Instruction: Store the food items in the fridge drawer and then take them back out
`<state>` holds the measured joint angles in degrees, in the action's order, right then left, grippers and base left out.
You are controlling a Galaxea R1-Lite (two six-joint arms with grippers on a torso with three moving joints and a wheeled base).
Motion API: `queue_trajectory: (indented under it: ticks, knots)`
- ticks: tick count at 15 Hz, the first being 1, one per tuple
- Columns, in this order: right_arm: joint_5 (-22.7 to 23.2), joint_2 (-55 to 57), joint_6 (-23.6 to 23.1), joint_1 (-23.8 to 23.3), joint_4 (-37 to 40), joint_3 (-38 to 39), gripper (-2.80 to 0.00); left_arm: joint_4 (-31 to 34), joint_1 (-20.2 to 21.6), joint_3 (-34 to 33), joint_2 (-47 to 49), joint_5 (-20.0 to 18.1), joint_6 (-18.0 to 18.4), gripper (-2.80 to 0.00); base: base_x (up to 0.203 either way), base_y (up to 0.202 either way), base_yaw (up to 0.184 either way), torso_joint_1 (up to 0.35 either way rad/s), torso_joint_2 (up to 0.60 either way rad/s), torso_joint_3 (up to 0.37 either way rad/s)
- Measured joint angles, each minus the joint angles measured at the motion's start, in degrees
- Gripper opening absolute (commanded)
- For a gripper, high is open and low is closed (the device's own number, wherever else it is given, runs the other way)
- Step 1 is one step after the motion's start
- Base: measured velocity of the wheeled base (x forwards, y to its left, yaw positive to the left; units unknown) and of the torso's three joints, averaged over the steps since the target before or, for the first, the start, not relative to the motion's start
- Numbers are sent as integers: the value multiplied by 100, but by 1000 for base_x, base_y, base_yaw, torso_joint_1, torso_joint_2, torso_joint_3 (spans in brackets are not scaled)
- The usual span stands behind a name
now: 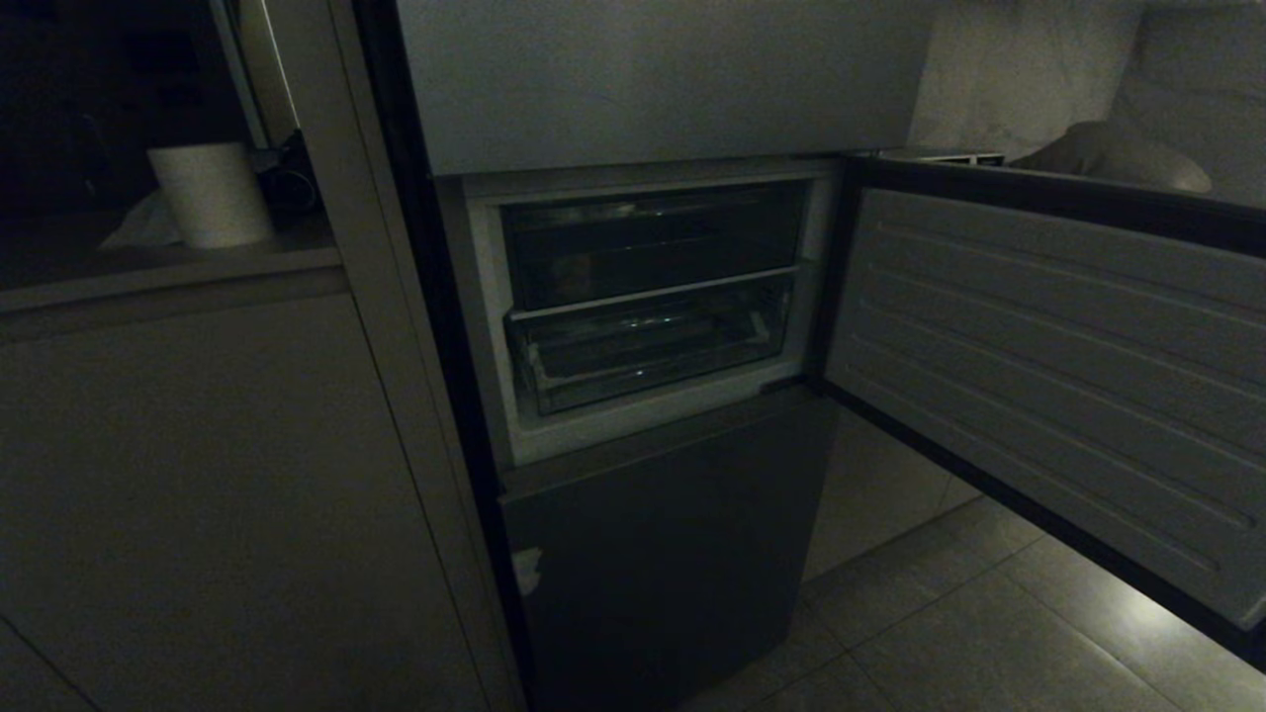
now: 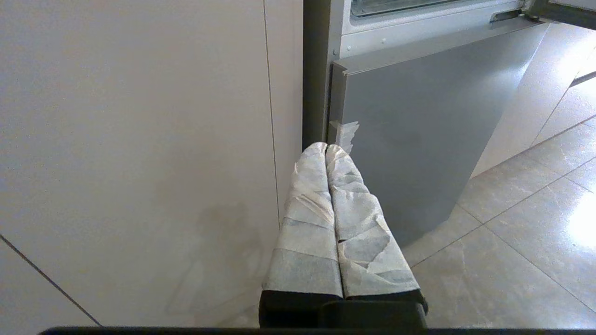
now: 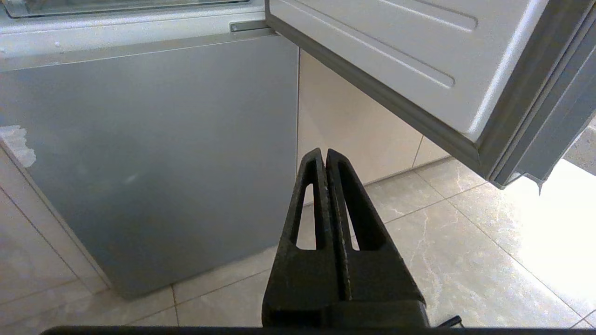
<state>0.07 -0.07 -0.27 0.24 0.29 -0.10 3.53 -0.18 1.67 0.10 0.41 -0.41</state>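
Both hands, left [image 2: 327,148] and right [image 3: 322,152], pinched closed, empty; fridge drawer [image 1: 648,346] holds nothing visible.

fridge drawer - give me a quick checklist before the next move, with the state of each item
1. Fridge door swung open, clear of the compartment: ok.
2. Fridge drawer pulled out for loading: not ok, it sits pushed in under the darker bin.
3. Food items located: not ok, none shows in any view.
4. Left pincer free: ok, shut on nothing, low beside the grey lower door.
5. Right pincer free: ok, shut and empty, low above the floor tiles.
6. Drawer contents: cannot tell, too dark.
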Motion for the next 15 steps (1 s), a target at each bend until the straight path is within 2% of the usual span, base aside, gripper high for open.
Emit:
queue_trajectory:
  ticks: [5, 15]
  knots:
    - [-5, 0, 0, 0, -3, 0, -280, 6, 0, 0, -2, 2, 0, -280, 1, -1, 24, 0, 1, 1]
    - [-7, 0, 2, -2, -5, 0, -280, 19, 0, 0, -2, 0, 0, -280, 2, -8, 174, 2, 1, 3]
